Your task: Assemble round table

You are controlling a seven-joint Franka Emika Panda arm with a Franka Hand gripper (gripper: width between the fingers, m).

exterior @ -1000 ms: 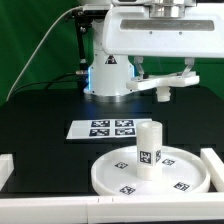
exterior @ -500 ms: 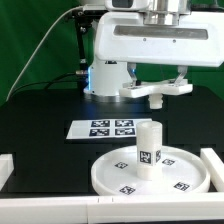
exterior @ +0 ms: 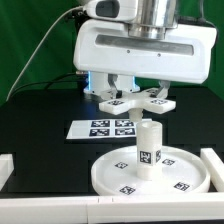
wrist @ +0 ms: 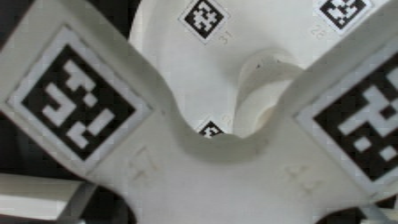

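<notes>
The large rimmed round disc (exterior: 150,175) lies on the black table at the front. The short cylinder leg (exterior: 149,146) stands upright on its hub. My gripper (exterior: 137,95) is shut on the white cross-shaped base (exterior: 138,101) and holds it level in the air, above and just behind the leg's top. In the wrist view the base (wrist: 196,170) fills the near field with two tagged arms; between them the leg's top (wrist: 267,90) and the disc (wrist: 231,30) show below. The edges of my fingers show at the bottom corners there.
The marker board (exterior: 102,129) lies flat behind the disc. The robot's base (exterior: 95,82) stands at the back. White rails (exterior: 214,165) edge the table at the exterior view's right, at its left (exterior: 5,172) and along the front.
My gripper has carried the cross-shaped base toward the exterior view's left and downward, from the back right to a spot just over the leg.
</notes>
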